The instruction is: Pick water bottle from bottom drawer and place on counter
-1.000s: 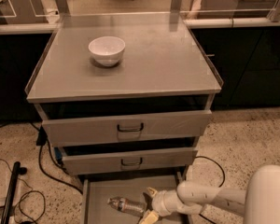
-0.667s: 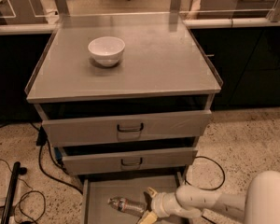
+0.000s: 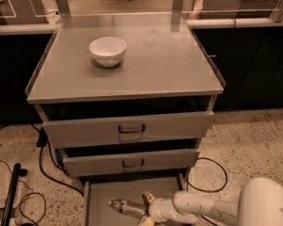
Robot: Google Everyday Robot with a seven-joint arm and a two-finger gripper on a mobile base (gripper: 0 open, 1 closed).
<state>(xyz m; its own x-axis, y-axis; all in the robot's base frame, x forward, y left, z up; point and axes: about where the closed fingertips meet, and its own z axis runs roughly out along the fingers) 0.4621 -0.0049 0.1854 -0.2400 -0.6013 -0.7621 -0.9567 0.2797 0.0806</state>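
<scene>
Three drawers down, reaching into the open grey metal bottom drawer (image 3: 101, 194) with the white gripper (image 3: 144, 210), fingers (image 3: 147, 197) spread either side of the small clear crinkled water bottle (image 3: 124, 206) lying flat on its floor. Farther back, bearing a round white bowl (image 3: 108, 50) on the smooth grey counter (image 3: 170, 65).

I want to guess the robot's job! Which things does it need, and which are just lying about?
Needed: water bottle; bottom drawer it lies in; counter; end effector at the bottle's right end.
Just there: white bowl on the counter; two upper drawers; floor cables.
</scene>
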